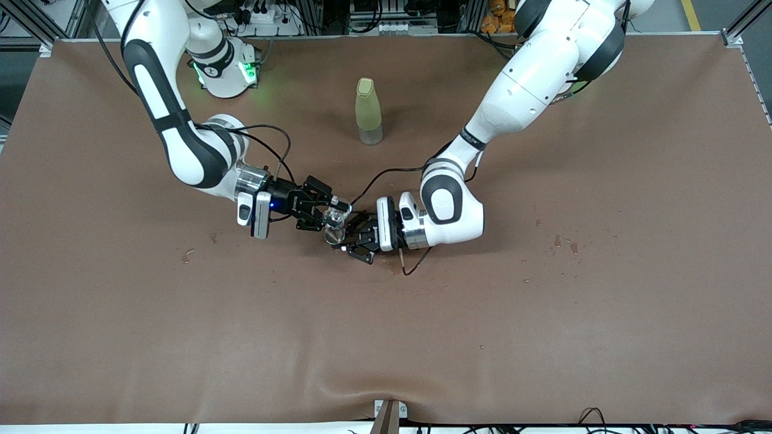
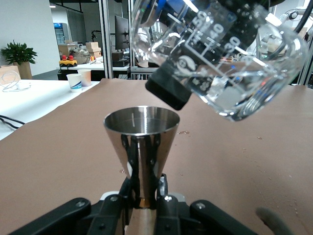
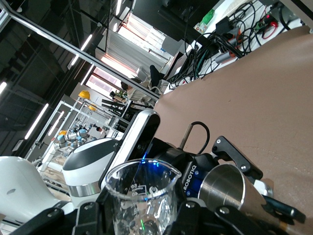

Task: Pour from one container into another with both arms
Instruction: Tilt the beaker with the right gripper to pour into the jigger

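Observation:
My left gripper (image 1: 341, 239) is shut on the narrow stem of a steel cone-shaped cup (image 1: 333, 235) and holds it upright a little above the table's middle. In the left wrist view the cup (image 2: 142, 129) stands between my fingers (image 2: 128, 188) with its mouth open. My right gripper (image 1: 332, 211) is shut on a clear glass measuring beaker (image 1: 335, 214). The beaker (image 2: 220, 58) hangs tilted just above the cup's mouth. The right wrist view has the beaker (image 3: 142, 196) in my right gripper (image 3: 142, 218), and the steel cup (image 3: 230, 188) beside it.
A pale yellow-green bottle (image 1: 368, 111) stands upright, farther from the front camera than both grippers. Small dark stains (image 1: 564, 244) mark the brown table cover (image 1: 543, 337) toward the left arm's end. A black cable (image 1: 416, 262) loops under the left wrist.

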### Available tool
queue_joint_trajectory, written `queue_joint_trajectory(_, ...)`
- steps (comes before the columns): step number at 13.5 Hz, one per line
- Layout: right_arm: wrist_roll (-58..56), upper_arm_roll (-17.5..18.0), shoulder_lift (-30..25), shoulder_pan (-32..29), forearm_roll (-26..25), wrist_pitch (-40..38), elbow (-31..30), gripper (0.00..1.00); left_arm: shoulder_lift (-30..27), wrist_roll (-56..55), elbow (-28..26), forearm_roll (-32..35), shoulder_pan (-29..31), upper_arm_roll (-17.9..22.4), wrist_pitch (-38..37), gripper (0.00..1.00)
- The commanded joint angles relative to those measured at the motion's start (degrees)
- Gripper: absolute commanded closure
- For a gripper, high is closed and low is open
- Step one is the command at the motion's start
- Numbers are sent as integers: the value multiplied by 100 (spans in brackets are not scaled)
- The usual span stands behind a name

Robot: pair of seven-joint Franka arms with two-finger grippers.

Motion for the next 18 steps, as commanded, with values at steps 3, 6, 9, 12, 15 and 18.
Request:
queue_joint_trajectory(3, 339, 46, 7, -37, 121, -18, 34, 100, 33, 96, 114, -148, -93, 54, 103, 100)
queue_joint_trajectory(6, 533, 46, 7, -46, 121, -35, 34, 100, 33, 96, 114, -148, -93, 54, 103, 100)
queue_joint_trajectory(9, 883, 46, -11, -55, 130, -27, 26, 100, 33, 96, 114, -148, -93, 54, 103, 100)
queue_joint_trajectory(12, 1427, 55, -37, -37, 130, 0, 26, 100, 33, 96, 114, -148, -93, 54, 103, 100)
queue_joint_trajectory(15, 1692, 46, -46, -37, 130, 0, 8, 100, 33, 96, 114, -157, -101, 54, 103, 100)
queue_joint_trajectory(18, 2193, 55, -55, -28, 130, -9, 8, 100, 24, 96, 114, -157, -101, 54, 103, 100)
